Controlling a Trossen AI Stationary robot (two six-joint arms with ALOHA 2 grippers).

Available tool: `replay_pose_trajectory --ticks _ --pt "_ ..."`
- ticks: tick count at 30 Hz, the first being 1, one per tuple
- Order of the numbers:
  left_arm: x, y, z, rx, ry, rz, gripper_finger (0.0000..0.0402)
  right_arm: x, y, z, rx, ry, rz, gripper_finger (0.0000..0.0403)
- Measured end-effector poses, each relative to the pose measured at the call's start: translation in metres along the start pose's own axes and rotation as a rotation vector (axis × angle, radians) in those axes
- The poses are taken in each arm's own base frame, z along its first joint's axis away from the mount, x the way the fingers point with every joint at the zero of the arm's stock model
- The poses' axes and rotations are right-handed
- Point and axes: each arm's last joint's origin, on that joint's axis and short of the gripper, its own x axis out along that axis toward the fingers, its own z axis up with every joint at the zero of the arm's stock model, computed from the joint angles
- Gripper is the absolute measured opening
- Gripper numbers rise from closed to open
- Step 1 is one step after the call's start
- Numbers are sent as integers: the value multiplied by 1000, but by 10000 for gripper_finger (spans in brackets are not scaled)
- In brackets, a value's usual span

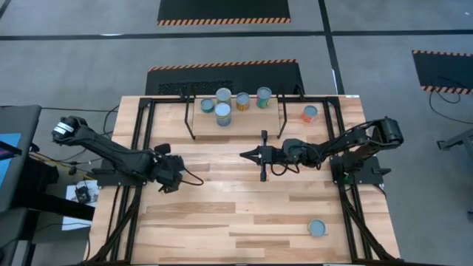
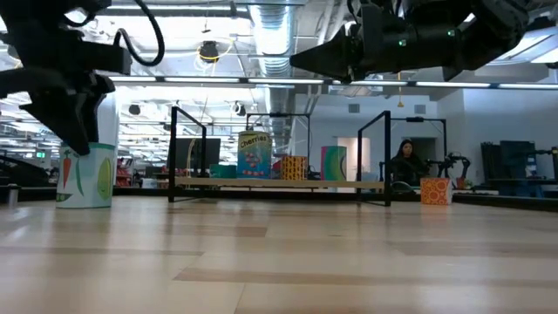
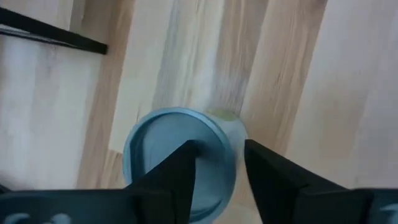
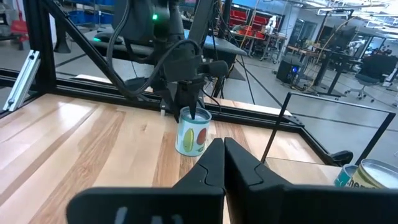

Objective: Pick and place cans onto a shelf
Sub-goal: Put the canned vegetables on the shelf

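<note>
While my left gripper [image 1: 179, 177] hangs over the left half of the table [image 1: 244, 214], its jaws stand parted just above the silvery-blue top of a pale can with a green and orange label [image 4: 192, 131]. From the left wrist view I look straight down on that can's round lid between the two dark fingers [image 3: 180, 180], and it stands upright on the wood. From the right wrist view I see the fingertips straddling its rim, though I cannot tell whether they touch it.

My right gripper [image 1: 244, 155] reaches toward the middle of the table, held level above the surface, with its jaws pressed together on nothing.

I count five cans on the shelf [image 1: 236, 122], which stands at the far edge of the table on thin black legs. A teal can [image 1: 208, 106] and a taller blue one [image 1: 223, 115] stand close together at its left, another can [image 1: 224, 95] is behind them, an orange-labelled can [image 1: 242, 101] is in the middle and a green one [image 1: 264, 97] is to its right. An orange can [image 1: 310, 113] stands on the tabletop just right of the shelf. One more can [image 1: 318, 228] sits alone near the table's front right corner, well apart from both arms. In the low view a person [image 2: 406, 162] sits in the room beyond the table.
</note>
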Motion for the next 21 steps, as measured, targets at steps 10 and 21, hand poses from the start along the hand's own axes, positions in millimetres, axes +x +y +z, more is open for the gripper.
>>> replay_pose_trajectory --ticks 10,21 --pt "1 -5 8 18 -46 -12 11 -1 0 2 0 3 1 15" --pt "-34 -40 85 92 -307 -236 5 -35 7 35 -20 91 -3 12"
